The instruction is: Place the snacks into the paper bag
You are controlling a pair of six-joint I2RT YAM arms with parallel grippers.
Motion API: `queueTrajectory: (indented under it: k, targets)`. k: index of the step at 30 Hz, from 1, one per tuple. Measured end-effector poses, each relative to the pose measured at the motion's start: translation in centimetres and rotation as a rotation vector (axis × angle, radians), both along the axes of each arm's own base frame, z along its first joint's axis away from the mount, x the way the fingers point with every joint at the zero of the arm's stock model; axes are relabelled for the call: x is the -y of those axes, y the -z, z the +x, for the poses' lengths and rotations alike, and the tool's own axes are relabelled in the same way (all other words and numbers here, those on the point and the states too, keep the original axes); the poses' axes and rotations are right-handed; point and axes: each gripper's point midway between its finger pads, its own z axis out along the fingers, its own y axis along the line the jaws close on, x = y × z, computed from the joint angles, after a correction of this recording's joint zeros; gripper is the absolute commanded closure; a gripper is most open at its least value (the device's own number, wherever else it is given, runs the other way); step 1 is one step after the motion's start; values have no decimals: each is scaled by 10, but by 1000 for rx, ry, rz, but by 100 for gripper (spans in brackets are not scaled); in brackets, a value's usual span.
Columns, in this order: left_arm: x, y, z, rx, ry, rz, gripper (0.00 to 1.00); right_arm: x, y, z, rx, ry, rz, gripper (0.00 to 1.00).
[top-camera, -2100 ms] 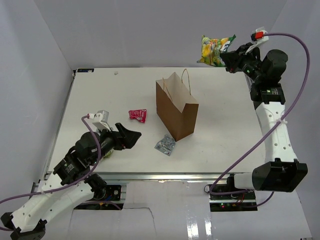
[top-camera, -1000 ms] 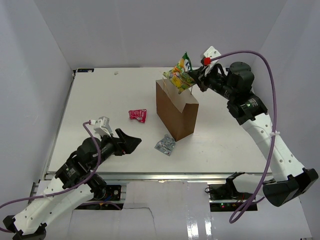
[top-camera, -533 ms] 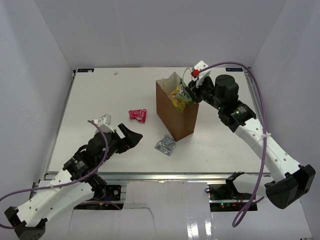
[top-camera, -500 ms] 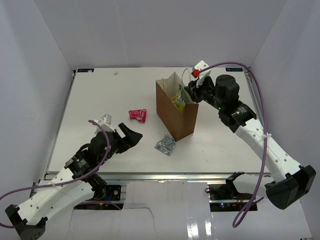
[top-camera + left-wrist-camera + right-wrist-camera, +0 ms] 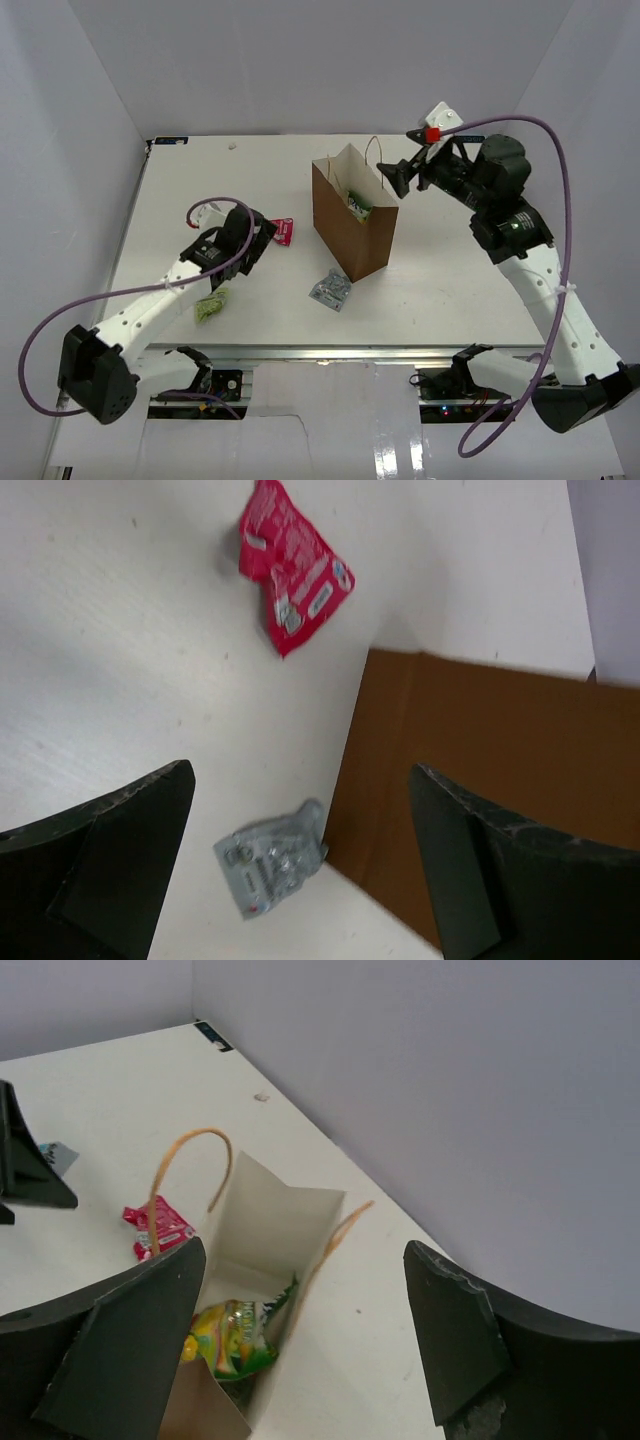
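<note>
- Right hand (image 5: 392,178) — jaws spread, empty, held near the open mouth of the paper bag (image 5: 350,235).
- A yellow-green snack packet (image 5: 228,1338) lies inside the bag.
- Left hand (image 5: 262,232) — spread too, holding nothing, over the desk (image 5: 200,180) by the red packet (image 5: 293,578).
- Silvery packet (image 5: 268,858) sits just beside the bag's base.
- Lime green packet (image 5: 210,306) lies by the left arm.

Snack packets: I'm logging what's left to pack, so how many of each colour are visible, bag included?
Red-pink packet: 1
Silvery packets: 2
Lime green packet: 1
Yellow-green packet, inside the paper bag: 1
Total: 5
</note>
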Motion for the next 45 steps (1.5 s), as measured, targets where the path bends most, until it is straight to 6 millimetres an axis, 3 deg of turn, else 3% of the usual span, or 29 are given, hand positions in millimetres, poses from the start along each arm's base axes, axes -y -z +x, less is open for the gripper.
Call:
queueTrajectory:
  k: [3,6,11,15,18,24,31,39,45]
  targets:
    - [-16,14,39,-57,-77,-27,2,30,-11,-3,31,39,14,12]
    - [-25,45,63,-157,-102,-35,2,60,8,-6,5,81,8,11]
    - [-18,85,88,-290,-76,-59,7,94,84,-6,-171,122,-33,10]
    - [-10,94,108,-316,-58,-85,12,99,144,-22,-306,92,-61,10]
    - [-6,100,120,-328,-52,-102,21,95,167,-42,-351,41,-64,10]
    - [1,133,124,-411,-38,-128,40,84,156,-63,-289,-54,-63,10]
    - [-5,136,128,-410,-38,-126,60,72,161,-87,-282,-196,-90,11]
    - [-14,134,134,-362,1,-97,94,59,166,-121,-248,-391,-139,12]
    - [-20,124,123,-299,110,-22,100,53,160,-135,-184,-482,-181,12]
